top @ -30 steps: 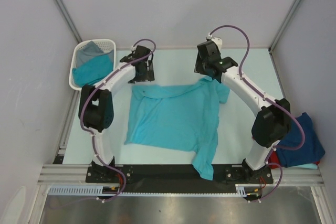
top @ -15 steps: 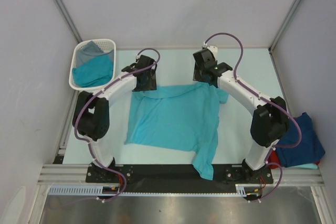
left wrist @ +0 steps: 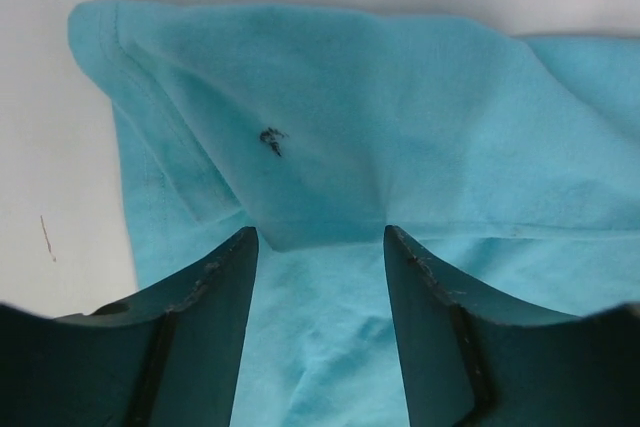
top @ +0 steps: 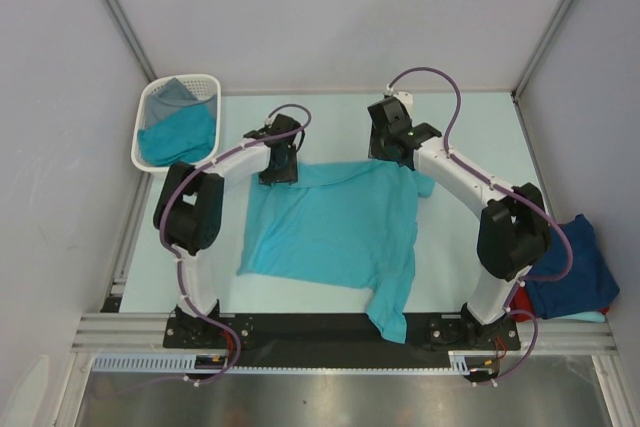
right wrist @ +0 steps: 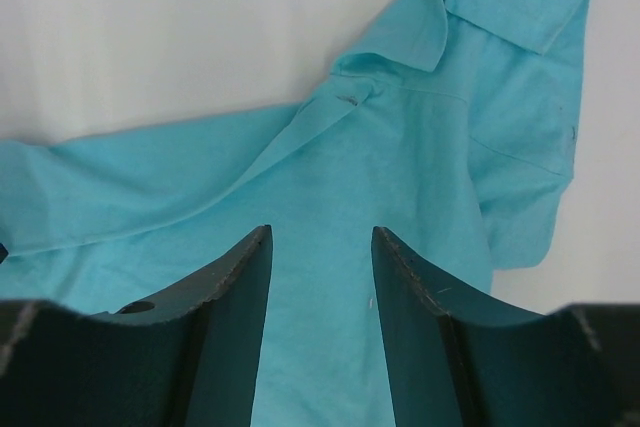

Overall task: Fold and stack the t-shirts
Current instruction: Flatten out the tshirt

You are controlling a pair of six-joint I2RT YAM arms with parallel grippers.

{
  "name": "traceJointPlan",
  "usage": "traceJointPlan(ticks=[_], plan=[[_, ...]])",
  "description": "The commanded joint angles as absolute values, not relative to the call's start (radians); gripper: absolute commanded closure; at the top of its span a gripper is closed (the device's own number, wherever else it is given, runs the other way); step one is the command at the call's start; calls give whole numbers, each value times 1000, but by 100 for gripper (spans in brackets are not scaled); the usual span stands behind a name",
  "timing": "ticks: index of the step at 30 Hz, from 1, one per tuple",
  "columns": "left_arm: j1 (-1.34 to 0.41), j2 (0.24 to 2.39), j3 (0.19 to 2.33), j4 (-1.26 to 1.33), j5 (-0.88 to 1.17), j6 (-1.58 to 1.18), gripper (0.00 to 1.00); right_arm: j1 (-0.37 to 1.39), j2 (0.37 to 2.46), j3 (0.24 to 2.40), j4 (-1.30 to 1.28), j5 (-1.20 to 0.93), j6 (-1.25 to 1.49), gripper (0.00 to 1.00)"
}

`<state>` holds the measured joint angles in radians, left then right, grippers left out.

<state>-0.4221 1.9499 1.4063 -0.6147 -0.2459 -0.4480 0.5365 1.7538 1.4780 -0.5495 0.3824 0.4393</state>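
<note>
Left hand [left wrist: 319, 233] apart over teal t-shirt [left wrist: 420, 117], right hand [right wrist: 321, 231] apart too, small dark mark [left wrist: 272, 139] on cloth

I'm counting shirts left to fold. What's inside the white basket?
A crumpled teal shirt and grey cloth behind it lie in the basket. Anything beneath them is hidden.

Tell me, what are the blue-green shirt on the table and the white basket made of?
The teal t-shirt looks like soft knitted cloth, probably cotton, with a matte surface: it wrinkles, folds over at the sleeve and shows sewn seams. The white basket looks like hard, smooth plastic, since its slotted walls keep a stiff shape.
</note>
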Motion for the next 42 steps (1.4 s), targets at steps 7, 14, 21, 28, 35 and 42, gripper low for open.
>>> traceJointPlan(ticks=[7, 14, 21, 28, 35, 42], plan=[[-403, 1974, 1488, -614, -264, -462, 47, 537, 1707, 1447, -505, 370, 430, 53], [-387, 1979, 1505, -629, -270, -459, 62, 534, 1700, 1433, -496, 368, 426, 55], [-382, 1983, 1500, -641, -272, -454, 78, 531, 1709, 1436, -494, 362, 428, 57], [-371, 1999, 1522, -653, -272, -451, 100, 526, 1716, 1445, -494, 353, 433, 60], [-341, 2045, 1660, -699, -287, -436, 100, 528, 1720, 1463, -506, 353, 433, 62], [-302, 2149, 1925, -779, -284, -414, 100, 529, 1724, 1476, -512, 347, 437, 64]])
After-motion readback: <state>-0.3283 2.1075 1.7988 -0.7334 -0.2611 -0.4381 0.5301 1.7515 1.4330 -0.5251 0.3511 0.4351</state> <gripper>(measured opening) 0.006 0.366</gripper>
